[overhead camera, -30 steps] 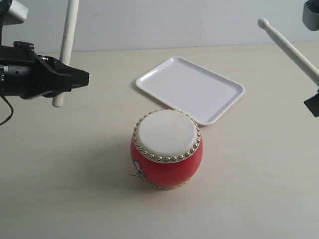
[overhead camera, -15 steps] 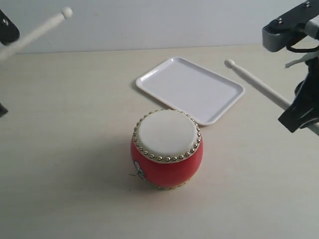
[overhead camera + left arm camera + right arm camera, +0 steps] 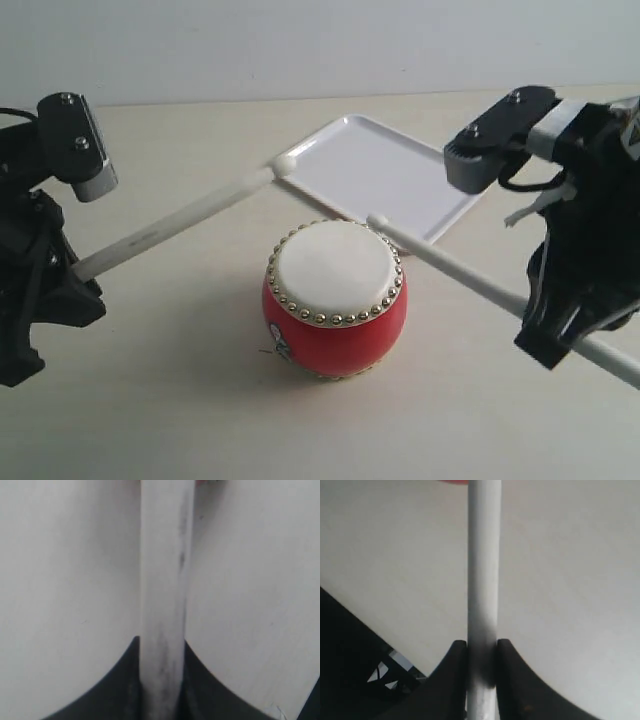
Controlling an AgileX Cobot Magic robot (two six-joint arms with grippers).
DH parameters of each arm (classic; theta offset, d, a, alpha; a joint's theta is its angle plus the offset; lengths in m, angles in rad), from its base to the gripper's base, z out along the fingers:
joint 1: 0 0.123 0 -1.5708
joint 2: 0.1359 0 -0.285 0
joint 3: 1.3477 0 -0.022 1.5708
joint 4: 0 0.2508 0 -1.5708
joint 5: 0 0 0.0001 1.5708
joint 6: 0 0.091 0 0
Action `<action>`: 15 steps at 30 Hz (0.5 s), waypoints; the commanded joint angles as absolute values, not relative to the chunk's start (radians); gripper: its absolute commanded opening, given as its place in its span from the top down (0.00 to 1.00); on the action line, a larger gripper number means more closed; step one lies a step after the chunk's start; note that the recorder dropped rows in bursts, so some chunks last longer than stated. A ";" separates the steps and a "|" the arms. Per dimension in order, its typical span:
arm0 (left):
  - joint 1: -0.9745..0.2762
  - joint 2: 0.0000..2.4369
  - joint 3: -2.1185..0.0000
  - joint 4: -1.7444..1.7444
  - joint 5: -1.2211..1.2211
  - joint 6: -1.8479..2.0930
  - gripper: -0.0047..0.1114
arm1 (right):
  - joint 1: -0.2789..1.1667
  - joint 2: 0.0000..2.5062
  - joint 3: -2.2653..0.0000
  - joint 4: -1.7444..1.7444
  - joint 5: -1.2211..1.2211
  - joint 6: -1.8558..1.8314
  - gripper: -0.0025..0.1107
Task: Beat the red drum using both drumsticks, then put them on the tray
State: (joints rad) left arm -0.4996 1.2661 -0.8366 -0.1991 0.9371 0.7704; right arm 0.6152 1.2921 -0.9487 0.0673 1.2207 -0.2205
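The right gripper (image 3: 548, 322) pinches the right stick (image 3: 450, 265) tightly, and the left gripper (image 3: 72, 275) is clamped on the left stick (image 3: 180, 218). The drum (image 3: 335, 300) stands on the table (image 3: 150, 400) between them. The right stick's tip is at the skin's far right rim; whether it touches, I cannot tell. The left stick's tip is past the drum, at the corner of the tray (image 3: 400, 170), which lies just behind the drum.

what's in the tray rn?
Nothing visible in the tray. Its near edge is partly hidden behind the red drum and the right drumstick, its right corner behind the right arm.
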 commanded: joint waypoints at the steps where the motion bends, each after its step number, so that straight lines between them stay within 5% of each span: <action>1: -0.508 1.252 -0.811 -0.168 0.940 0.766 0.96 | 0.676 1.282 -0.934 0.050 1.221 -0.215 0.98; 15: -0.508 1.252 -0.788 -0.119 0.916 0.752 0.96 | 0.704 1.338 -1.093 0.048 1.221 -0.192 0.98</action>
